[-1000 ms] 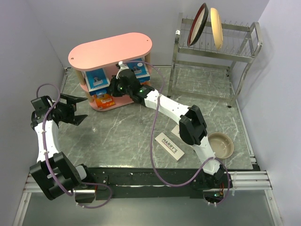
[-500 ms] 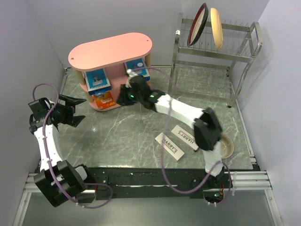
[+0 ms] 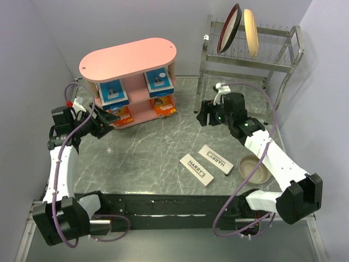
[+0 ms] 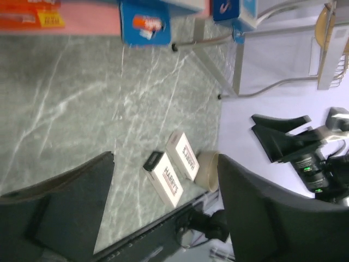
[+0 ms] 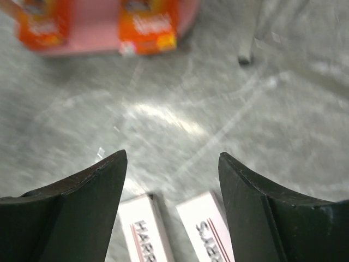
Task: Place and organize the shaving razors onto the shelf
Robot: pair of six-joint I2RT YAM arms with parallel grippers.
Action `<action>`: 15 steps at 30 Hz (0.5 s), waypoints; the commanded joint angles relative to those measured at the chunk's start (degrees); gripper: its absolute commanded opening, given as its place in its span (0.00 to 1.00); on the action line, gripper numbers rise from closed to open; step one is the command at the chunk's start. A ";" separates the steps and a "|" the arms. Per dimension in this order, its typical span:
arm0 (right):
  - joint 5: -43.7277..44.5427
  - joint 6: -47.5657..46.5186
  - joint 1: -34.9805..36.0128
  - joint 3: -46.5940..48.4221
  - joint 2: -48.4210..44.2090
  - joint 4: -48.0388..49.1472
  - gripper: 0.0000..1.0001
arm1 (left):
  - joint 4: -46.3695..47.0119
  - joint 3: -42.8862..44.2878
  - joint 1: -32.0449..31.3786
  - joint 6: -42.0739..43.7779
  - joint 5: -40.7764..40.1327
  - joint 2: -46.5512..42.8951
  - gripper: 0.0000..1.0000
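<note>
The pink shelf (image 3: 128, 57) holds two blue-and-white razor cards (image 3: 113, 91) (image 3: 158, 81) on its middle tier. Two orange cards (image 3: 121, 115) (image 3: 163, 105) stand on its bottom tier. Two white HARRY'S boxes (image 3: 196, 169) (image 3: 216, 159) lie flat on the marble table, side by side. My left gripper (image 3: 109, 117) hovers just left of the shelf, open and empty. My right gripper (image 3: 200, 115) hangs open and empty between the shelf and the dish rack. In the right wrist view both boxes (image 5: 142, 229) (image 5: 210, 229) lie below the open right gripper (image 5: 172, 154). The left wrist view looks past the open left gripper (image 4: 166, 158).
A steel wire dish rack (image 3: 248, 54) with two plates stands at the back right, its foot (image 5: 244, 57) near my right gripper. A tan bowl (image 3: 255, 168) sits at the front right beside the boxes. Grey walls close in left and right.
My right gripper has pulled back from the shelf and opened, and swung right toward the rack. The left arm moved toward the shelf and its jaws narrowed.
</note>
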 commanded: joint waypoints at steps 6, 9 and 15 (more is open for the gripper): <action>-3.06 -0.82 -2.19 -3.68 -3.57 1.52 0.74 | 15.53 4.95 0.27 -3.25 1.99 10.76 0.08; -3.07 -0.03 -2.98 -4.12 -3.83 2.05 0.74 | 17.46 6.97 0.27 -4.83 2.17 14.45 0.06; -4.03 0.41 -4.48 -5.70 -4.19 2.22 0.74 | 21.33 8.47 0.71 -8.52 1.73 19.02 0.06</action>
